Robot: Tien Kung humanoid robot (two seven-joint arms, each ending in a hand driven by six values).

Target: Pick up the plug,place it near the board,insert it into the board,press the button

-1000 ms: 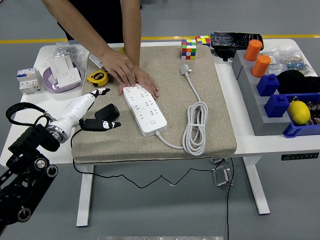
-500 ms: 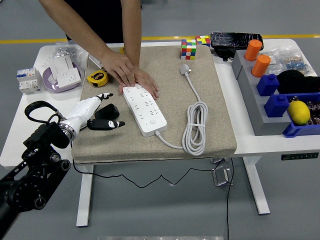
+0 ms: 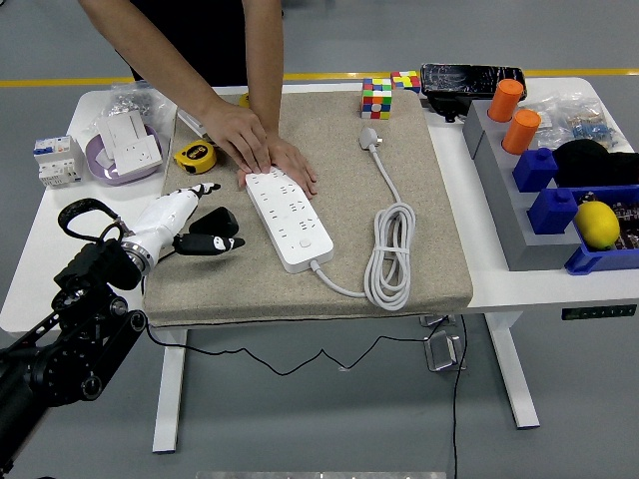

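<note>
Grey floor, white tabletop (image 3: 55, 261) with tan mat (image 3: 439, 200). Left hand (image 3: 195, 225) has crept rightward over the last second, fingers loosely spread, holding nothing, black plug (image 3: 213, 221) just beneath them; grasp appears imminent. Power strip (image 3: 290, 220) lies near, pinned by a person's hands (image 3: 255, 145). Right arm unseen.

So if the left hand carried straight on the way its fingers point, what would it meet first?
Probably the white power strip on the mat; the left hand points right toward its side. Height above the mat is unclear.
</note>
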